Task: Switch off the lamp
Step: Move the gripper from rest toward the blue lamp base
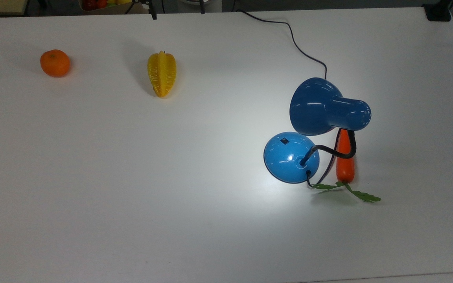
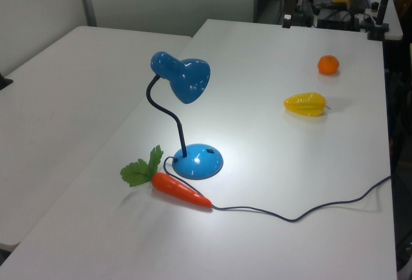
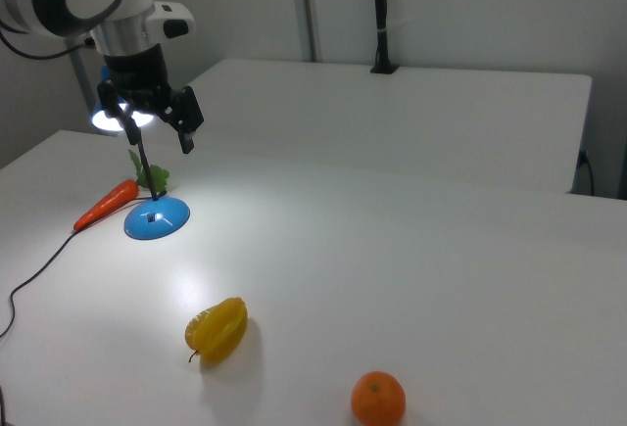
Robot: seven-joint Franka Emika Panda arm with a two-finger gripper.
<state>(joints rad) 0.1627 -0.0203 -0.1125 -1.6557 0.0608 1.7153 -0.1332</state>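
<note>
Black and spread apart, my claw (image 3: 157,124) hangs in the air with nothing between its fingers, pointing down from a wrist that stands nearly upright. Seen in the right view, it sits in front of the lit shade and above the lamp (image 3: 156,217), whose round blue base rests on the white table (image 3: 392,279) below me. The small black switch (image 1: 284,141) lies on the dome of that base, on the side away from the neck. I judge the coming move is a descent onto that switch. A carrot (image 3: 106,205) lies just beside the base; starfruit (image 3: 217,329) and orange (image 3: 378,399) sit well apart.
</note>
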